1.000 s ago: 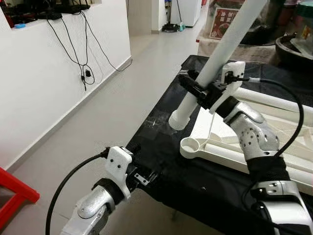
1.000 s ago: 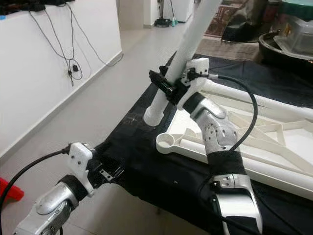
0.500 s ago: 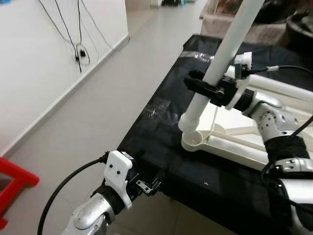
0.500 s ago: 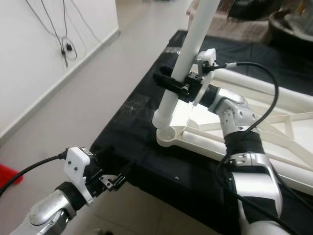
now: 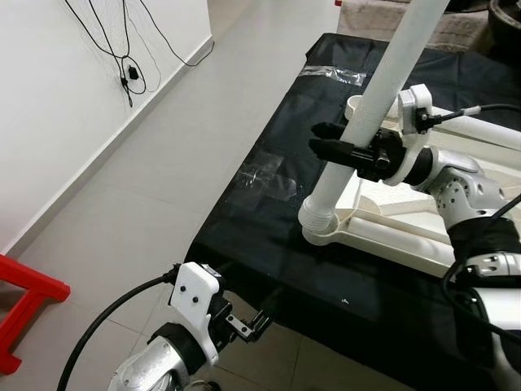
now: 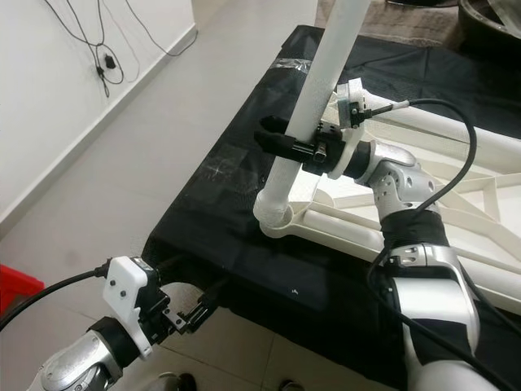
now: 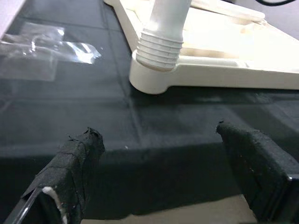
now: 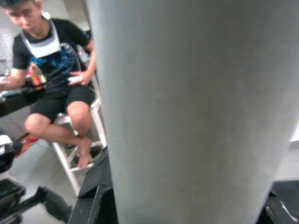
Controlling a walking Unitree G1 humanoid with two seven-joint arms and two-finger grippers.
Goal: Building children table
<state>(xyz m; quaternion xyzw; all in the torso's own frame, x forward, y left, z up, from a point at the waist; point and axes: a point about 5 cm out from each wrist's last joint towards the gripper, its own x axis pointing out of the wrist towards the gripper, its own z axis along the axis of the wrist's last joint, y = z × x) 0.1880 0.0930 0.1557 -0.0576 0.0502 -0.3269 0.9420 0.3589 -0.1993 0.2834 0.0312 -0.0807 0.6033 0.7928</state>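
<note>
Black cloth (image 5: 269, 220) covers the table above grey tiles (image 5: 146, 187); right end effector (image 5: 346, 152) clamps white leg (image 5: 366, 122), left end effector (image 5: 248, 324) wide

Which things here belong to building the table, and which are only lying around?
For the job:
- white table leg, held by right gripper
- corner socket
- white table frame
- black-covered table

Lying about:
- wall cables
- red stool
- clear tape
- left gripper, idle

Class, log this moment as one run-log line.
right hand: shut on table leg | leg end: in corner socket | left hand: open, idle
</note>
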